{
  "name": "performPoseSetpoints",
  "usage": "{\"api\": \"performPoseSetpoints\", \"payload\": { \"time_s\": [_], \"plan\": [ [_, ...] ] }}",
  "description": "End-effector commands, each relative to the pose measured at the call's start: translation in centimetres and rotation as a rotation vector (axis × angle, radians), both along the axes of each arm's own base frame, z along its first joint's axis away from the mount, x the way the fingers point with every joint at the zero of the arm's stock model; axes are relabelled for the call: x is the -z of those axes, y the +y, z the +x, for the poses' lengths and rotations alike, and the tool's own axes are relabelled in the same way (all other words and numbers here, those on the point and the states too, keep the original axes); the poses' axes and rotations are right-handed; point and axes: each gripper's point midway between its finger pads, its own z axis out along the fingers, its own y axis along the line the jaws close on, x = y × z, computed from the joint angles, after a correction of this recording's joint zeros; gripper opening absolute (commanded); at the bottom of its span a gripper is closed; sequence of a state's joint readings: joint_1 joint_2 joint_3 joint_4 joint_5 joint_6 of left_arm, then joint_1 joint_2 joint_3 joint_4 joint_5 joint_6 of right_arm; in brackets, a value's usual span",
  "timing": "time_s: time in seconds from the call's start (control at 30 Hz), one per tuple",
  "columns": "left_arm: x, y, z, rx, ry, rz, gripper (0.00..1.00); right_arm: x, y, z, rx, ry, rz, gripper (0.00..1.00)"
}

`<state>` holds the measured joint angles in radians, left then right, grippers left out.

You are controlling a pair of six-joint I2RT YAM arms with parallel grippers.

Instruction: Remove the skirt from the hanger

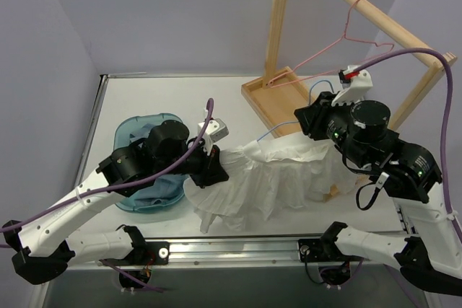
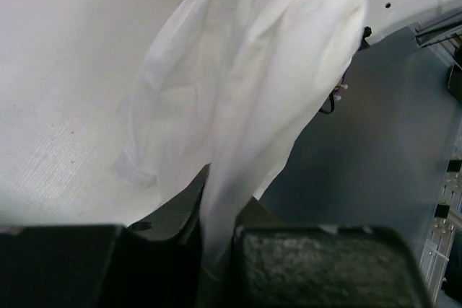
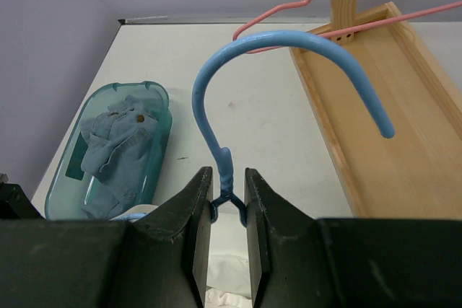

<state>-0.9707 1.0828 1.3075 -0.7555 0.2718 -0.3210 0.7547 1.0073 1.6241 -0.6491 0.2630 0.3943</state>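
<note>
At the far left, a teal bin (image 1: pixel 130 131) is sitting on the white surface (image 1: pixel 166 95) and cradling a blue denim garment (image 3: pixel 115 142), likely parked there out of the way. Just beside it, the left pincer (image 2: pixel 220 214) is pinching a fold of the skirt (image 1: pixel 274 171) near its flared hem, seemingly so the cloth can be drawn leftward off the wire. The skirt is held stretched in the air above the middle of the surface between the two arms, its narrower waist reaching toward the right arm, so it is probably not yet freed from the hanger (image 3: pixel 289 42). The right pincer (image 3: pixel 227 203) is clamping the light-blue hanger's twisted neck just below the hook, probably acting as the anchor for the pull. Behind it, a pink hanger (image 1: pixel 317 53) is dangling from the wooden rack (image 1: pixel 375 16). Counting: two pincers, one skirt, two hangers, one bin, one denim garment, one rack.
</note>
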Motion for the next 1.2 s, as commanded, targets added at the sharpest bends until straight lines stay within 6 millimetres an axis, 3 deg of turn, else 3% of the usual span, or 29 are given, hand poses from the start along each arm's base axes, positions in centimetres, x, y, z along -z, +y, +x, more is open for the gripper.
{"api": "performPoseSetpoints", "payload": {
  "time_s": [0.0, 0.07, 0.13, 0.33, 0.47, 0.57, 0.97, 1.17],
  "plan": [
    [0.5, 1.2, 0.8, -0.051, -0.016, 0.039, 0.14, -3.0, -3.2, -1.0, 0.095, -0.085, 0.031, 0.0],
    [0.1, 1.6, 1.0, -0.07, -0.021, 0.03, 0.12, -2.6, -4.8, -1.3, 0.146, -0.087, -0.001, 0.0],
    [-0.4, 2.1, 1.3, -0.101, -0.037, 0.026, 0.03, -2.2, -5.9, -1.5, 0.181, -0.086, -0.018, 0.0],
    [-2.6, 4.8, 3.8, -0.315, -0.094, -0.023, 0.02, -0.1, -8.7, -2.0, 0.279, -0.071, -0.096, 0.0],
    [-4.2, 7.5, 6.1, -0.515, -0.127, -0.056, 0.02, 0.0, -9.3, -2.8, 0.267, -0.086, -0.097, 0.0],
    [-5.2, 8.0, 6.7, -0.536, -0.15, -0.076, 0.02, 0.0, -10.2, -3.2, 0.289, -0.09, -0.094, 0.0],
    [-3.3, 9.1, 6.8, -0.557, -0.128, -0.016, 0.02, -0.7, -14.8, -4.3, 0.512, -0.101, -0.052, 0.0],
    [-2.8, 7.9, 6.1, -0.467, -0.12, -0.022, 0.02, -2.6, -15.4, -4.9, 0.543, -0.139, 0.071, 0.0]
  ]
}}
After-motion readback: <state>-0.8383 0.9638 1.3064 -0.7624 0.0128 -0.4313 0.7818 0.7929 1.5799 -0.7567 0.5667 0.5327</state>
